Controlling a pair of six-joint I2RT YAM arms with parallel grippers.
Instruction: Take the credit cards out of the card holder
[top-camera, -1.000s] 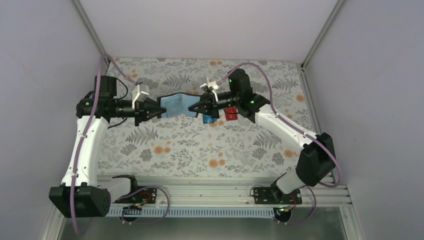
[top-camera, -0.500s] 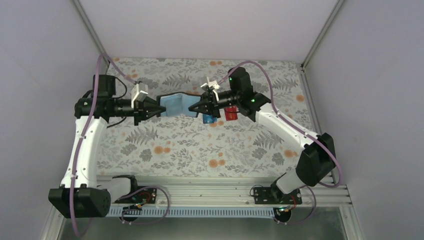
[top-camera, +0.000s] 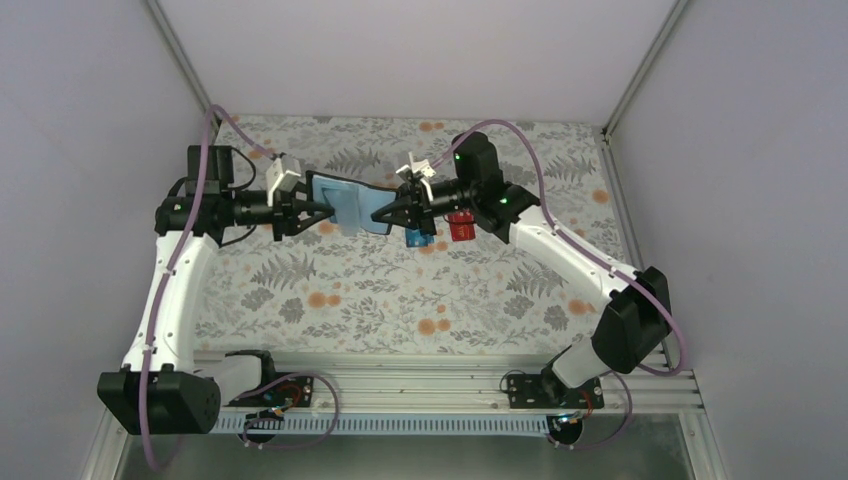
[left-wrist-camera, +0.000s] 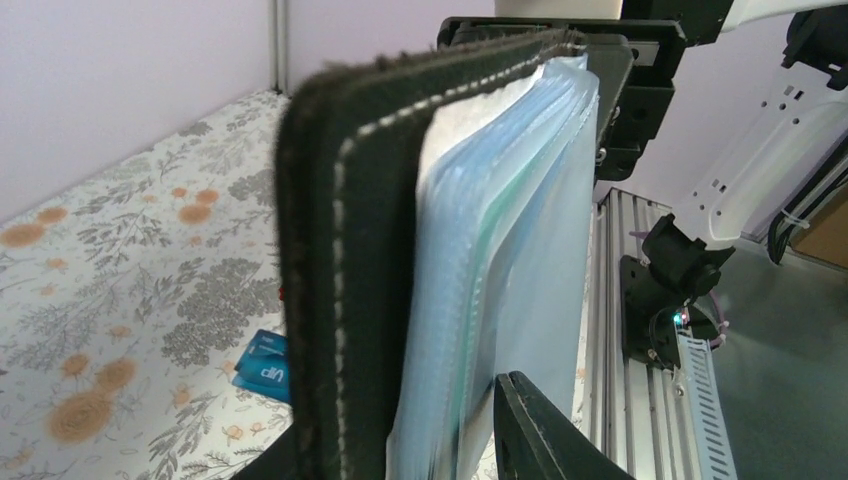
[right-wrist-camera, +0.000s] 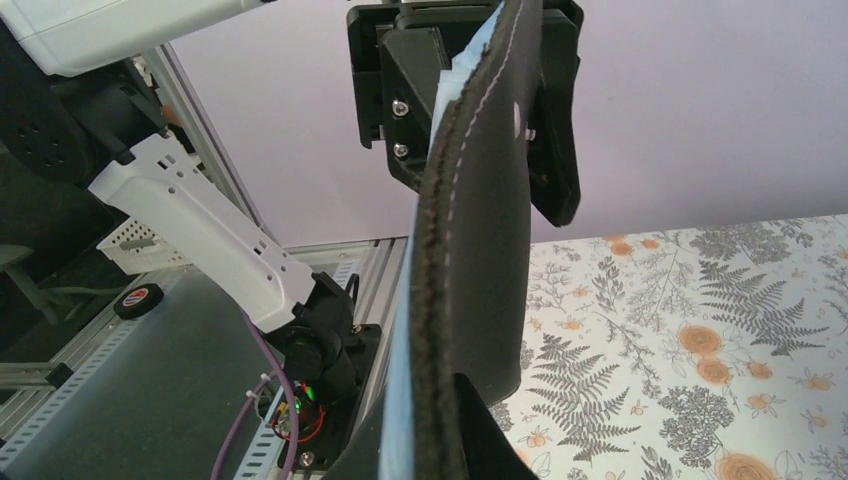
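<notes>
Right gripper clamps one end of the card holder (top-camera: 347, 202), suspended above the table (top-camera: 350, 290); left gripper is open at the opposite end. Blue card (top-camera: 415, 238) and red card (top-camera: 461, 229) lie on it.

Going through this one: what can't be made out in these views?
Teal-green card: in no view; the card holder is edge-on to both wrist cameras, so its sleeves' contents are hidden.
Red card: top view, partly under the right arm, markings too small.
Blue card: left wrist view, partly cut off by the card holder.
Left claw and right claw: pads hidden against the card holder the right one clamps.
</notes>
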